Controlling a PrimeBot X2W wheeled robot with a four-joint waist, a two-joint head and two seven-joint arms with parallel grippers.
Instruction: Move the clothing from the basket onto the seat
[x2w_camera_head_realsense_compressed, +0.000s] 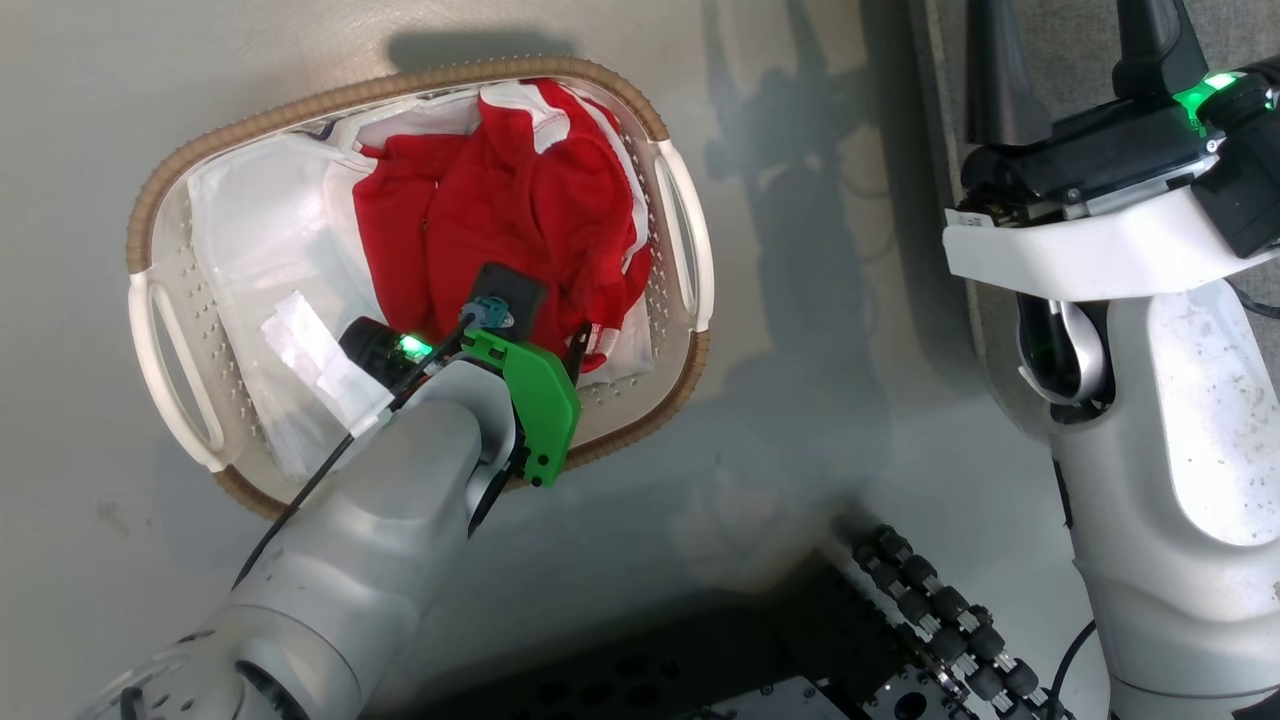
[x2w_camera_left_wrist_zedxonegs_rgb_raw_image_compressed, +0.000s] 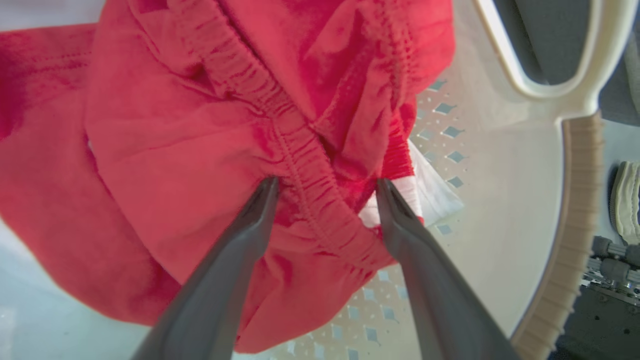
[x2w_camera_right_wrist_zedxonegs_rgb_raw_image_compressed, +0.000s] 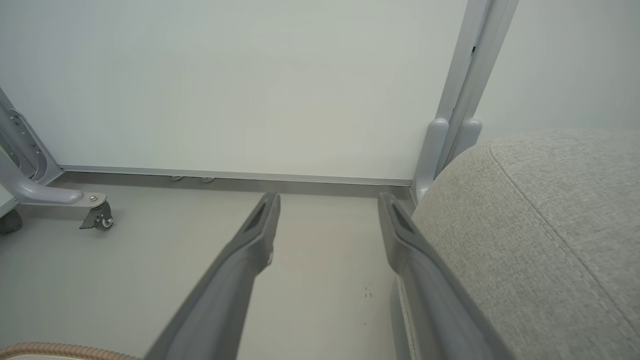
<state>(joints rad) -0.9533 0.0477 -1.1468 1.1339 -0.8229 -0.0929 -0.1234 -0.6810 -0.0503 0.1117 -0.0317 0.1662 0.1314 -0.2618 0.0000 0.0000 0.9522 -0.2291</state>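
The left gripper (x2w_camera_left_wrist_zedxonegs_rgb_raw_image_compressed: 327, 184) is standing inside the basket (x2w_camera_head_realsense_compressed: 300, 100) with its fingers apart. The clothing (x2w_camera_head_realsense_compressed: 500, 200) is lying right under it, bunched in the basket's end by the handle nearer the seat (x2w_camera_right_wrist_zedxonegs_rgb_raw_image_compressed: 540, 225). The tips are sitting at the red cloth on either side of an elastic waistband (x2w_camera_left_wrist_zedxonegs_rgb_raw_image_compressed: 300, 165). That band is running slantwise through the gap, its long axis more along the fingers than across. Nothing pinched yet, I'd say, but closing here should catch it. The right gripper (x2w_camera_right_wrist_zedxonegs_rgb_raw_image_compressed: 330, 199) is hanging open and empty beside the seat's rounded corner, so the left arm is the nearer one.
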